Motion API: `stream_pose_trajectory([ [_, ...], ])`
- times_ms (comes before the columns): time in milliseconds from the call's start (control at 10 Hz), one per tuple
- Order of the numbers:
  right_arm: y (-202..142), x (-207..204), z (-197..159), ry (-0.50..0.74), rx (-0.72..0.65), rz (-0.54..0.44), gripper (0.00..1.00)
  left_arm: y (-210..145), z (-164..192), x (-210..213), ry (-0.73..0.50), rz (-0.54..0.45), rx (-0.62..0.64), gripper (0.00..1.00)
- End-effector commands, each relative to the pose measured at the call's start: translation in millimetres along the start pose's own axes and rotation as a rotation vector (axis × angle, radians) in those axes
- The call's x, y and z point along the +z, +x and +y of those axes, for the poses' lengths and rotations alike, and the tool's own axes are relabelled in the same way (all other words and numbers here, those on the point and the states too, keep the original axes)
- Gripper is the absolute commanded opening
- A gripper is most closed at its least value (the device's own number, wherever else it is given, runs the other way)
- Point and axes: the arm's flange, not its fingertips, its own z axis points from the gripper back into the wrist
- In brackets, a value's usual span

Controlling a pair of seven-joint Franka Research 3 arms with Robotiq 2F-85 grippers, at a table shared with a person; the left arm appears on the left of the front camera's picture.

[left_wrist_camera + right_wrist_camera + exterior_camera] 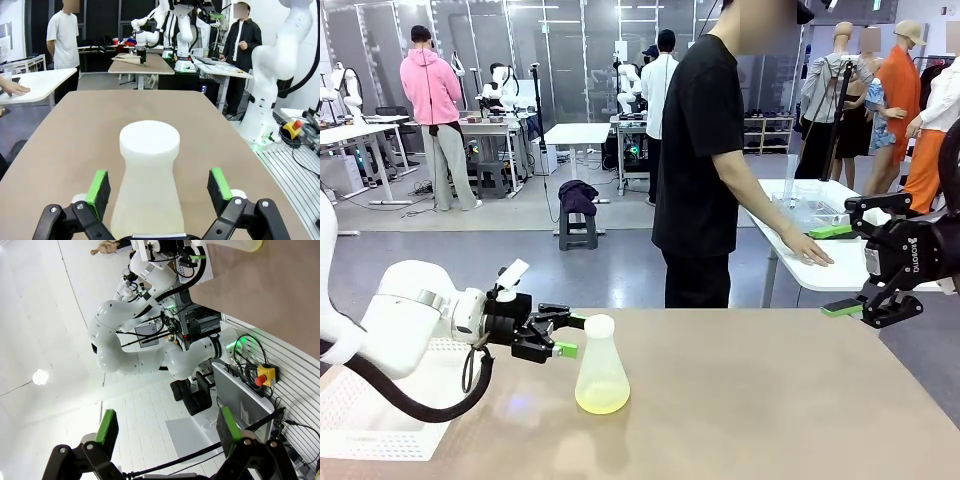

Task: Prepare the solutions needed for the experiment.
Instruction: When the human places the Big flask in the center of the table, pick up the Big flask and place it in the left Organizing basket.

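Brown table (770,400), flask (601,365) near its left-middle.
Front view shows the solutions (602,402) pooled yellow-green in its base; left wrist view shows left gripper (159,190) fingers spread either side, not touching. Right gripper (865,260) spread, well apart.

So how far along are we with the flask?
Done: a shallow layer of yellow-green solution sits in the conical flask on the table. In hand: the left tool is open, fingers either side of the flask's neck, not gripping. Left: grasping and everything after; the right tool hangs open, empty.
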Motion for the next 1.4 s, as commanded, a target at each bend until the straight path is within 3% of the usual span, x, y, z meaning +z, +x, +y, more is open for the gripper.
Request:
stream_pose_trajectory([
  [0, 0, 0, 2, 0.018, 0.003, 0.001, 1.0, -5, 16, -9, -0.037, -0.036, 0.021, 1.0],
  [500, 0, 0, 2, 0.018, 0.003, 0.001, 1.0, -19, 26, -30, -0.109, -0.101, 0.026, 1.0],
  [1300, 0, 0, 2, 0.018, 0.003, 0.001, 1.0, -17, 40, -67, -0.223, -0.092, 0.047, 1.0],
])
